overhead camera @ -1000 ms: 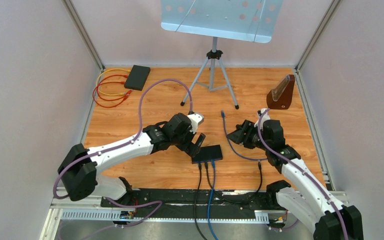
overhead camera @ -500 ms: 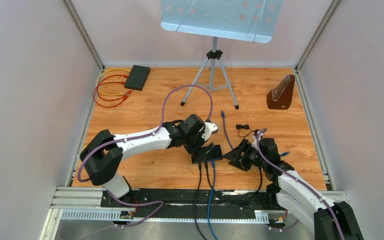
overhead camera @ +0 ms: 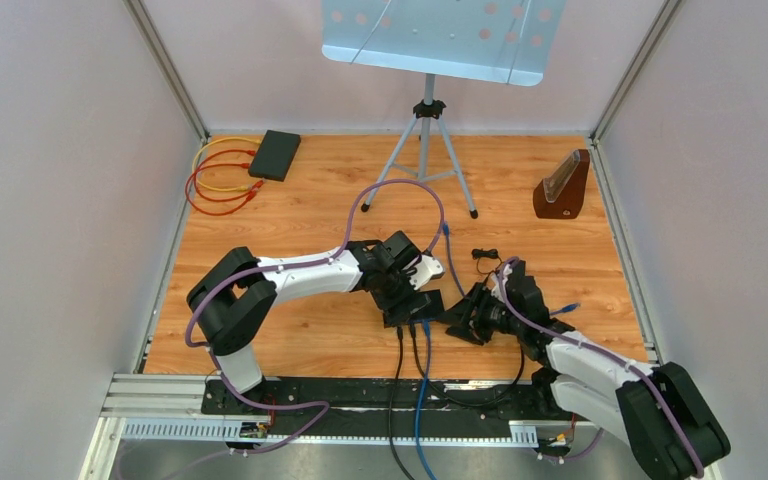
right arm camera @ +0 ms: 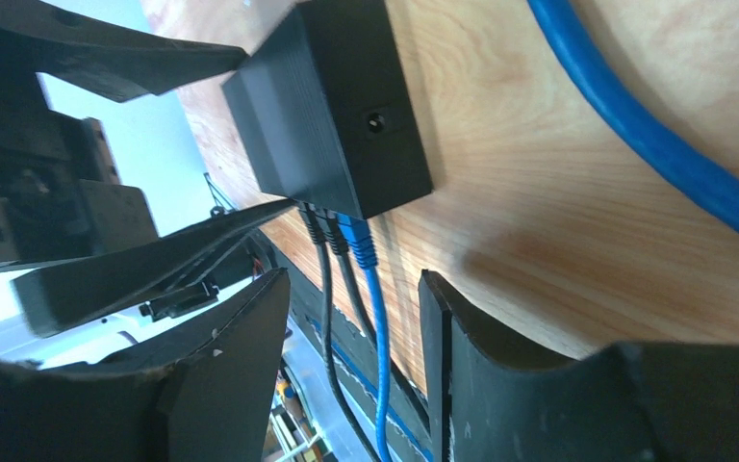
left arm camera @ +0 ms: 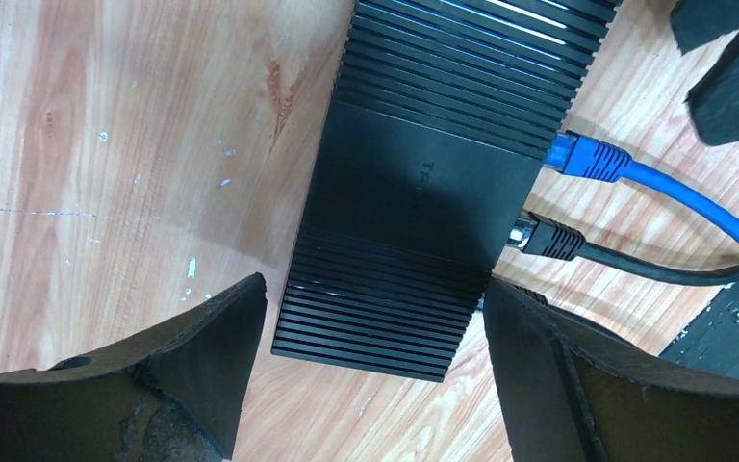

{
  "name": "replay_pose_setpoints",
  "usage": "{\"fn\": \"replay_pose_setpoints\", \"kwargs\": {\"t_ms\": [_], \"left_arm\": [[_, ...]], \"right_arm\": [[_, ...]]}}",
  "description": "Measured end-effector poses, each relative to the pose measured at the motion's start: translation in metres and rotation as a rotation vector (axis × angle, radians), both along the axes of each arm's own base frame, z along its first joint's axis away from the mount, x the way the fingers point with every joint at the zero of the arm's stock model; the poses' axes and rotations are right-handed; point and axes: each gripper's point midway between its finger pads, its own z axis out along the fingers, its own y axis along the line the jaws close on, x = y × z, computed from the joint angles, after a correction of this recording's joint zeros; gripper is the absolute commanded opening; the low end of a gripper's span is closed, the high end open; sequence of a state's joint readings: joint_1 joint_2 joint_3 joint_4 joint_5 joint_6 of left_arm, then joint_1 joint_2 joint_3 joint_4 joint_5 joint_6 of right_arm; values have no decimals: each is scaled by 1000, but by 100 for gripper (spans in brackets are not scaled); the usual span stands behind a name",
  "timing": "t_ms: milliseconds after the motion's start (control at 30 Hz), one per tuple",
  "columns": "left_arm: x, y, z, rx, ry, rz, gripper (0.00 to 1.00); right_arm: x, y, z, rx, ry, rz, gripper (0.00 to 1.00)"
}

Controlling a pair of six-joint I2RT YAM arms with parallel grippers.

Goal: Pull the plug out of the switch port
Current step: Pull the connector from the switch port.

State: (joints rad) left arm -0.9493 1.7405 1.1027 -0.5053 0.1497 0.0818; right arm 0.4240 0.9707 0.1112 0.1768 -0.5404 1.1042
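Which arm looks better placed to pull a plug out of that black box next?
Probably the right. The right gripper is open and empty beside the box, with the plugs just ahead of it. The left gripper is open astride the box itself, better suited to holding it down.

Matt black ribbed plastic switch [left arm camera: 414,192] on smooth, lightly scuffed wood-grain table [left arm camera: 106,144]; glossy-sheathed blue cable [left arm camera: 674,186].

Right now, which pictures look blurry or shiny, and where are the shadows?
Left wrist view: the network switch is sharp, with white glare on its far ribs and a soft shadow on the wooden tabletop beside it. Right wrist view: tipped sideways, the near blue cable a bit soft, the pale background washed out. Top external view: even light, no glare.
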Motion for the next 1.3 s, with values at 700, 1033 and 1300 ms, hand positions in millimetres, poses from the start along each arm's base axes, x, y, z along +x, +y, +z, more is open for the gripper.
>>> {"fn": "replay_pose_setpoints", "kwargs": {"t_ms": [700, 1033, 1300], "left_arm": [[-3, -4, -1, -29, 5, -25, 67], [-3, -4, -1, -32, 5, -30, 65], [-3, -4, -1, -32, 5, -31, 67]], "right_arm": [[10, 17, -23, -1, 83, -137, 39], [18, 14, -21, 6, 32, -188, 42], [17, 24, -22, 20, 21, -157, 42]]}}
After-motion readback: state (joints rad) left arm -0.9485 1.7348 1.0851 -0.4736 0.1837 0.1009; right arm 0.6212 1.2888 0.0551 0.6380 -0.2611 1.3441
